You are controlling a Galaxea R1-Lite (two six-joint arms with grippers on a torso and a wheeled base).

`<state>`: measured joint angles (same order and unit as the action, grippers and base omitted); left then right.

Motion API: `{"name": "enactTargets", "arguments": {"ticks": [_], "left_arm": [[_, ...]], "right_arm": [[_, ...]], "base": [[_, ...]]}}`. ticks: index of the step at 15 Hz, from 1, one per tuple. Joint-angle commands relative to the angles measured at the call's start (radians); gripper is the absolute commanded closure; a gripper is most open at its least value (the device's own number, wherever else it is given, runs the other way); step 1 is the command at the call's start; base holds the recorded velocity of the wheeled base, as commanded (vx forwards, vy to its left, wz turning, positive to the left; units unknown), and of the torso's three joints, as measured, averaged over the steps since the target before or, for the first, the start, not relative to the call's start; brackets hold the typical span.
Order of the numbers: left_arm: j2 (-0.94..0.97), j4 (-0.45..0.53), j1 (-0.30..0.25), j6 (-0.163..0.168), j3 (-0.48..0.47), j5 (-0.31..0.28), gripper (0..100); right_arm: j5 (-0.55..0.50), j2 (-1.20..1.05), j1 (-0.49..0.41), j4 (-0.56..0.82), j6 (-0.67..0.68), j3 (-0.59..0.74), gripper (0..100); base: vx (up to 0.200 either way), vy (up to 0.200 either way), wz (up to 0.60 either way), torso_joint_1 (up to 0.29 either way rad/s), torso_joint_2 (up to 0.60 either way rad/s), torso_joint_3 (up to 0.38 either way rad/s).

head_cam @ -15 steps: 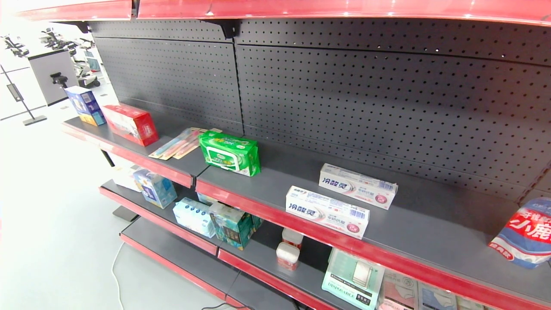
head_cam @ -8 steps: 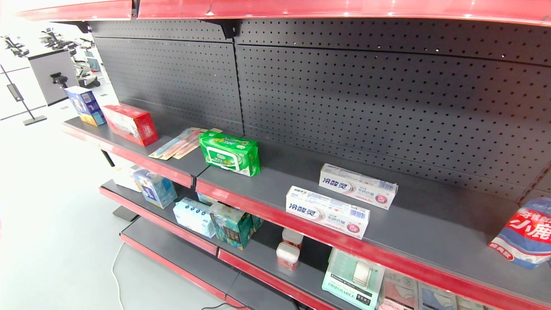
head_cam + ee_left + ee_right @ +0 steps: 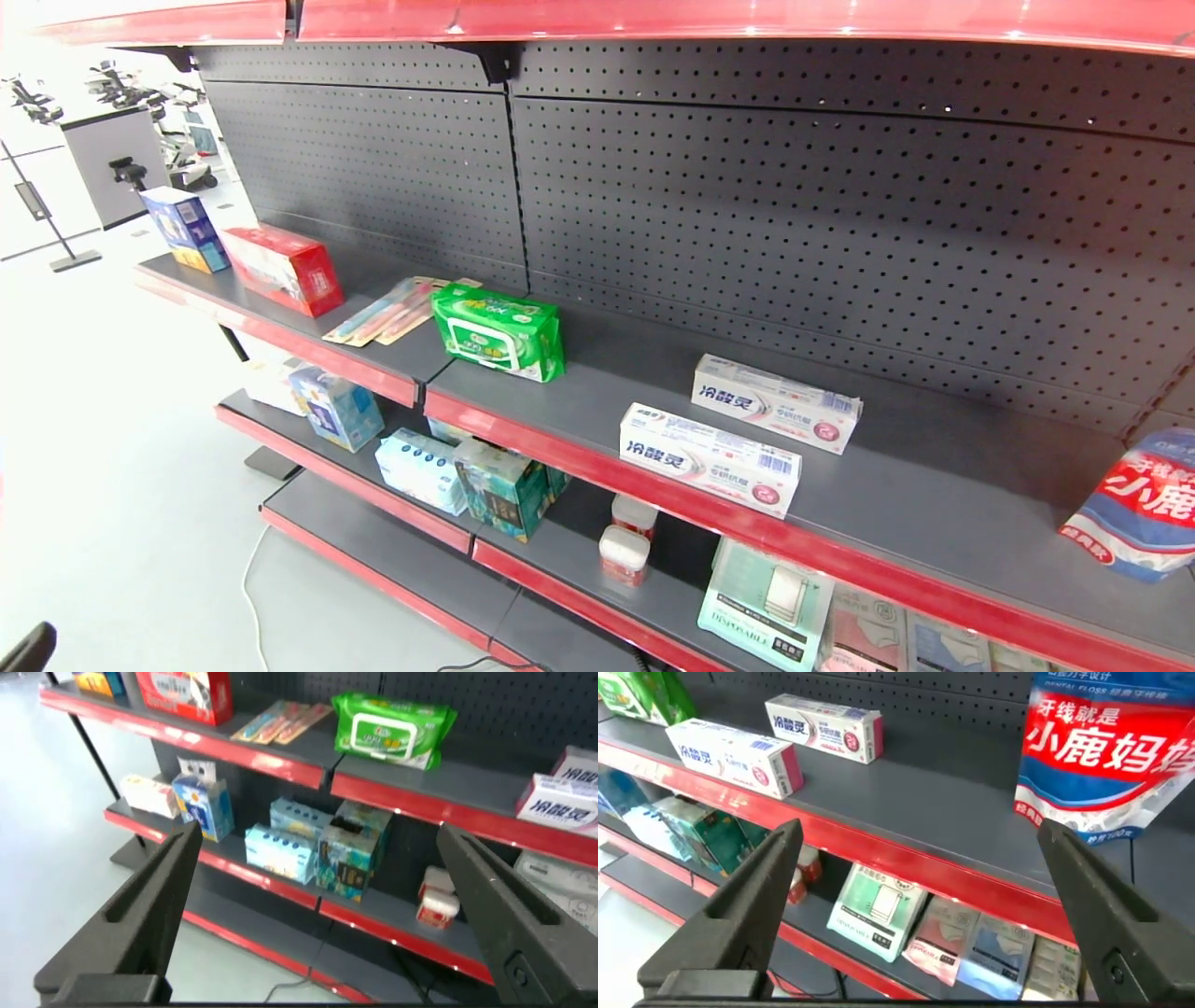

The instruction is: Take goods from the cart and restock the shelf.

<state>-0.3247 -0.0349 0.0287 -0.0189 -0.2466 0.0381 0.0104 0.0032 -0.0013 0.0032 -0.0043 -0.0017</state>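
Evidently we hold left end effector [image 3: 318, 833] and right end effector [image 3: 919, 828] spread and empty, likely for picking; on the shelf [image 3: 597, 397], toothpaste [image 3: 709, 459] lies at four o'clock of the wipes [image 3: 498, 331], labels outward.

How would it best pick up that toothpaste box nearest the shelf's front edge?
Probably at mid-length, pinching across the narrow depth of the front toothpaste box, coming from above and in front. It lies long side along the shelf edge, and a gap separates it from the rear box, leaving room for a finger behind.
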Motion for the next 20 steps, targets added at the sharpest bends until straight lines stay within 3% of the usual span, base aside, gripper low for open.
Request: {"name": "enactTargets", "arguments": {"ticks": [1,5,10,14,16,18,20], "left_arm": [[-0.183,-0.016,-0.001,-0.001,-0.060,0.019,0],[-0.318,-0.125,-0.001,0.001,-0.074,0.017,0],[-0.329,-0.122,-0.003,0.002,-0.069,0.017,0],[-0.381,-0.123,-0.013,-0.001,-0.069,0.029,0],[-0.488,-0.137,-0.076,-0.004,-0.082,0.082,0],[-0.663,-0.206,-0.159,-0.007,-0.148,0.082,0],[-0.915,-0.319,-0.164,-0.015,-0.232,0.089,0]], "right_arm": [[0.000,0.000,0.000,0.000,0.000,0.000,0],[0.000,0.000,0.000,0.000,0.000,0.000,0],[0.000,0.000,0.001,0.000,0.000,0.000,0],[0.000,-0.002,0.000,0.000,0.001,0.000,0],[-0.001,0.000,0.000,0.000,-0.002,0.000,0],[0.000,0.000,0.000,0.000,0.001,0.000,0],[0.000,-0.002,0.000,0.000,0.000,0.000,0]], "base": [[0.000,0.000,-0.60,0.002,0.00,0.002],[0.000,0.000,-0.60,0.006,0.00,0.000],[0.000,0.000,-0.60,0.003,0.00,0.001],[0.000,0.000,0.00,0.000,0.00,0.000],[0.000,0.000,0.00,0.000,0.00,0.000],[0.000,0.000,0.00,0.000,0.00,0.000],[0.000,0.000,0.00,0.000,0.00,0.000]]}}
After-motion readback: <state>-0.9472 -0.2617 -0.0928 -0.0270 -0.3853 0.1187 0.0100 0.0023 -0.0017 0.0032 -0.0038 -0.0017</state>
